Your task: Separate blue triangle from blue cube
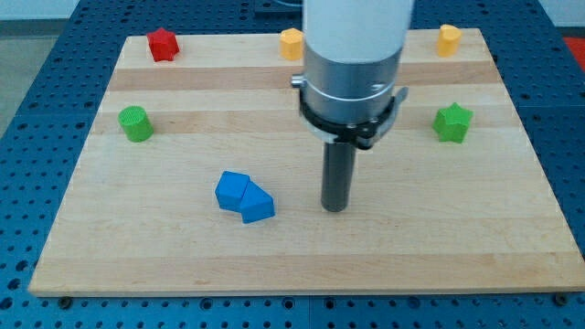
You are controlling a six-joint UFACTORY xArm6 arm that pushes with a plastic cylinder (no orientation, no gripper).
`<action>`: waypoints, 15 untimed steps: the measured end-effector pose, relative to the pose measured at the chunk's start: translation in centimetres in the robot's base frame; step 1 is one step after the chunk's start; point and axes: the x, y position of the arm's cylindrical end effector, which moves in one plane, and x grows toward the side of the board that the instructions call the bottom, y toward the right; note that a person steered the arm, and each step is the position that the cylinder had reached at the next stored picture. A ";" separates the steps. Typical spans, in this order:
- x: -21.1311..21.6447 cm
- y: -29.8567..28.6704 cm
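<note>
The blue cube (232, 189) and the blue triangle (257, 205) lie touching each other on the wooden board (137, 256), left of centre toward the view's bottom. The cube is on the left, the triangle at its lower right. My tip (335, 208) rests on the board to the right of the triangle, with a clear gap of bare wood between them. The rod hangs straight down from the arm's white and silver body (352, 64).
A red block (163, 44) sits at the top left, a green cylinder (136, 123) at the left, a green star (452, 122) at the right, an orange block (291, 43) at the top centre, and another orange block (448, 39) at the top right.
</note>
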 end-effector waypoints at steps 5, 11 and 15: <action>1.1 -14.6; 4.8 -14.8; 2.1 -14.5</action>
